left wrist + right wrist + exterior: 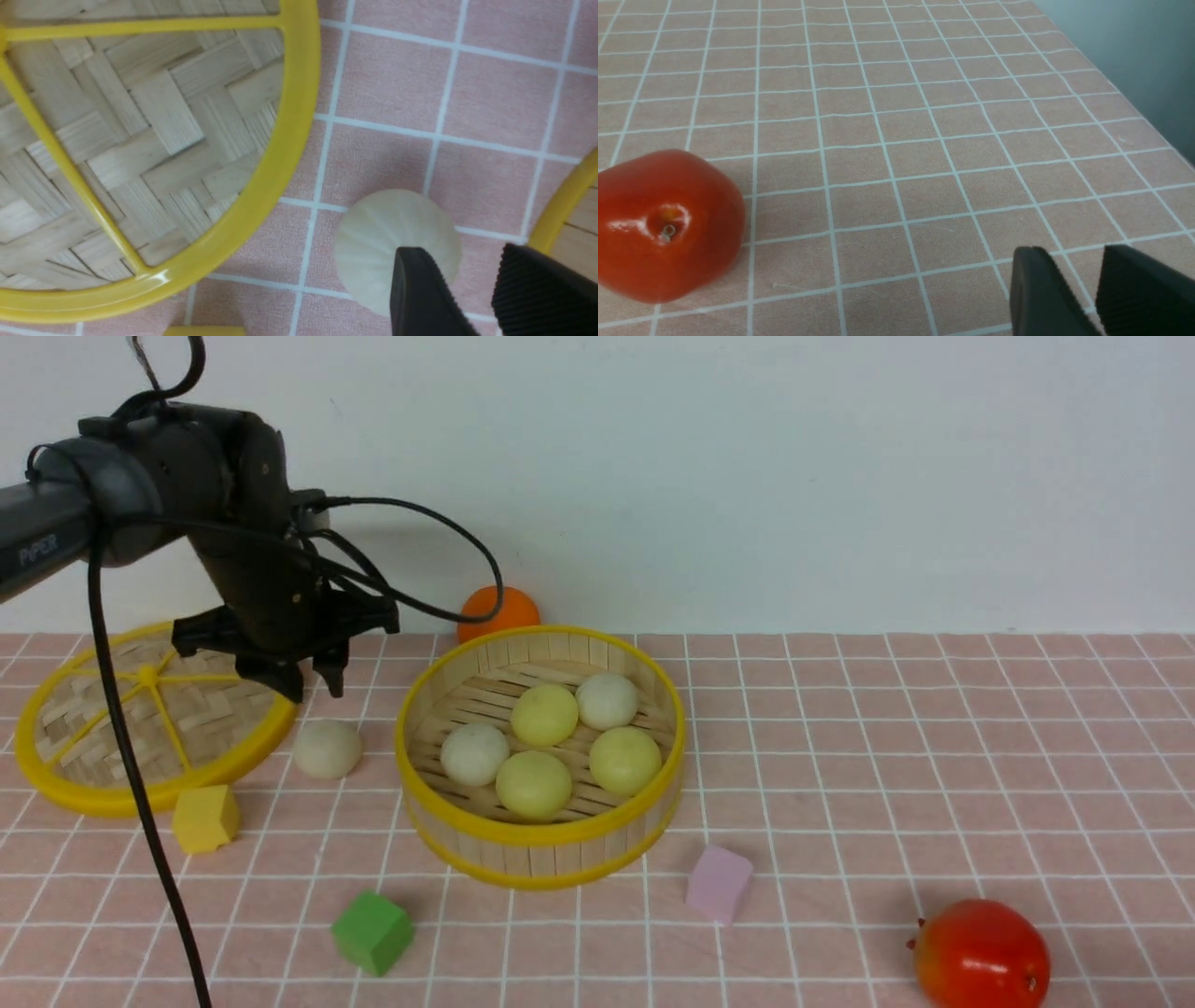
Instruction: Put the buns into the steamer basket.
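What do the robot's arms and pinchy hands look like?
The left arm is dark grey and black, with pale "PiPER" lettering on its side and black cables looping off it. The left gripper is black. Both grippers have flat black fingers with ribbed pads, also seen on the right gripper.

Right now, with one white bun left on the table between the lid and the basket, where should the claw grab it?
Around its widest middle, coming straight down from above. The white bun is round, sits free on the table, and the lid and steamer basket leave room beside it. The left gripper hangs open above it.
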`<action>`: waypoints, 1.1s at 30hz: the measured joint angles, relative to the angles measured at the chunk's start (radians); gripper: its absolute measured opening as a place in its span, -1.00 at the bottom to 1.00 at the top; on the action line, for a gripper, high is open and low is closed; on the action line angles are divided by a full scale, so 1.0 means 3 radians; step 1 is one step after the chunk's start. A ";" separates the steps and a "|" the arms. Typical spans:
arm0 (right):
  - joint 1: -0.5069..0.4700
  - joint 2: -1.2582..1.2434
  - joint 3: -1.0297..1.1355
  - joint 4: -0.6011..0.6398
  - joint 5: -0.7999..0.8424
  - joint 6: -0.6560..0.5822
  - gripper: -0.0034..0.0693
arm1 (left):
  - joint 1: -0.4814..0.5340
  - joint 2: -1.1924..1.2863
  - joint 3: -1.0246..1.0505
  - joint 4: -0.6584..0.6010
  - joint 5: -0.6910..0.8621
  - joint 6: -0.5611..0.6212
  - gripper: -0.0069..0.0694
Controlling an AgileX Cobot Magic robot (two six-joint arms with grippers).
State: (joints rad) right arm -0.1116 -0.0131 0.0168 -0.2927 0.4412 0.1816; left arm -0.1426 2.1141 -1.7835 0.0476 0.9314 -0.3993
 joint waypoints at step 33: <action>0.0000 0.0000 0.0000 0.0000 0.0000 0.0000 -0.25 | -0.0147 -0.0128 -0.0389 -0.0313 0.0170 0.0104 -0.79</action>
State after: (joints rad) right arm -0.1116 -0.0131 0.0168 -0.2927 0.4412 0.1816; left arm -0.1866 2.0758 -1.9001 -0.0464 0.9825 -0.3681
